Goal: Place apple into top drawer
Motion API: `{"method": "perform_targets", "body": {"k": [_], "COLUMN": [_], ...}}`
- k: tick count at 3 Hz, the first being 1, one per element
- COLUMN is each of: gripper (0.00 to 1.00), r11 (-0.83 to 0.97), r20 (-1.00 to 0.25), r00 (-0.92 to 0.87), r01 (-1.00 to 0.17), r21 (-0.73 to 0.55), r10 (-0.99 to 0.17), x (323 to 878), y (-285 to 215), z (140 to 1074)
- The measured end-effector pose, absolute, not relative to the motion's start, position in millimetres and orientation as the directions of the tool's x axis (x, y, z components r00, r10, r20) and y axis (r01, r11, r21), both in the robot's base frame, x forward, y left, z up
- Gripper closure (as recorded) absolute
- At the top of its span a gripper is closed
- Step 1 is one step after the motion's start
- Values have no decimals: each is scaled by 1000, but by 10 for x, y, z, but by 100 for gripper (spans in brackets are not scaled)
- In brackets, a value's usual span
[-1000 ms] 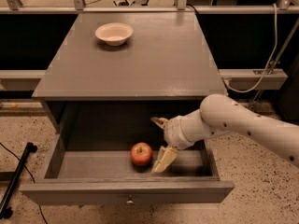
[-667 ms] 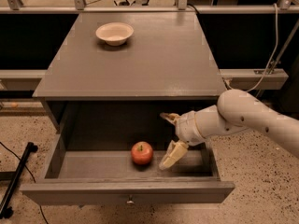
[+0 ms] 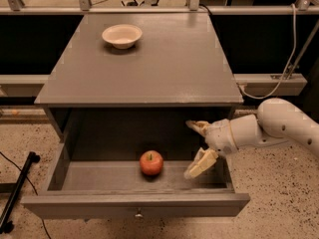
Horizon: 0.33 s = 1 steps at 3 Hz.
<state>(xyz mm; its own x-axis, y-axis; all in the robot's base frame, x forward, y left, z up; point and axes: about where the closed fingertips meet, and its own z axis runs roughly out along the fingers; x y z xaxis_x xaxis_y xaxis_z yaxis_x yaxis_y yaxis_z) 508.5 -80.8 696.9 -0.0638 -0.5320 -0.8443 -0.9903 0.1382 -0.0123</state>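
From my station I read this as the tail of the placing step. The apple (image 3: 151, 163) lies on the floor of the top drawer (image 3: 89, 203), which stands pulled out from under the table (image 3: 164, 73). It sits near the middle of the drawer, stem up, and nothing is touching it.

My gripper (image 3: 195, 149) is inside the drawer at the apple's 3 o'clock, near it but clearly apart. Its two fingers are spread wide, one tip toward 12 o'clock and the other toward 6 o'clock, and there is nothing between them. The arm comes in from 3 o'clock, over the drawer's right-hand wall and under the table's front edge.

As I judge it, the apple is delivered and the task is all but finished, with only the exit left to fly. That move calls for drawing the gripper away toward 3 o'clock and up, keeping the lower finger off the drawer floor and the wrist clear of both the side wall and the table edge above. I would stay away from 9 o'clock, since a nudge could set the apple rolling on the flat floor.

The white bowl (image 3: 122, 35) sits on the table top at 11 o'clock, well away from all this, and plays no part. The task does not ask me to close the drawer, so I would leave the knob (image 3: 138, 214) alone.
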Motion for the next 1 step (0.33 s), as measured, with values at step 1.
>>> {"method": "perform_targets", "body": {"k": [1], "gripper": [0], "r11": [187], "r20": [-860], "r00": [-113], "r01": [-982], "r21": [20], "r10": [-498], "x": [5063], "y": [-1043], "z": [7063]}}
